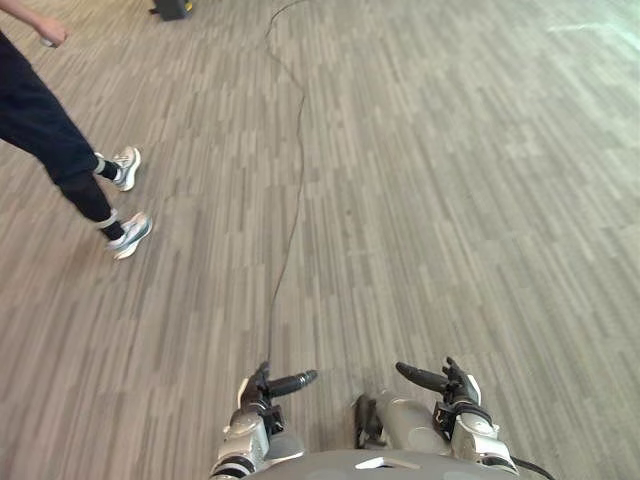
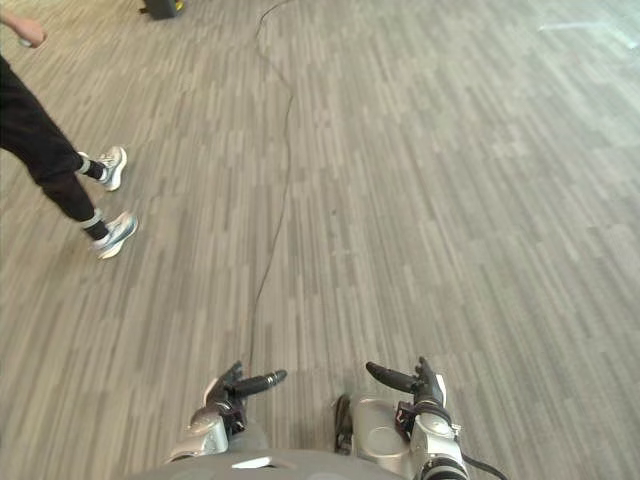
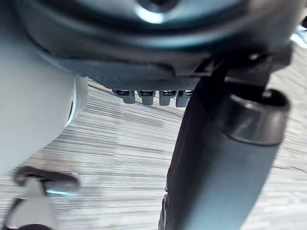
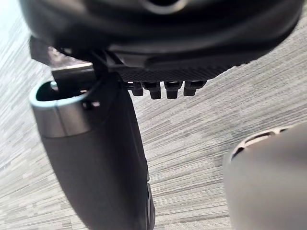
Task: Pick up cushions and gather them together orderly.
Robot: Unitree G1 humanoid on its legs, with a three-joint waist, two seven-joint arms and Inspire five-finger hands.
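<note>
The robot is holding both hands low and close in front of itself over the striped grey floor [image 1: 450,200]. The left hand [image 1: 262,392] and the right hand [image 1: 452,385] are hanging empty with their fingers relaxed, and the thumbs are pointing towards each other. Off to its left, a person [image 1: 45,130] in dark trousers and pale trainers [image 1: 130,235] is standing mid-stride. Where the cushions are lying, I cannot tell.

Head pair looks down at floor [image 1: 450,200] — wrist views hug left hand [image 3: 225,158], right hand [image 4: 96,163].
</note>
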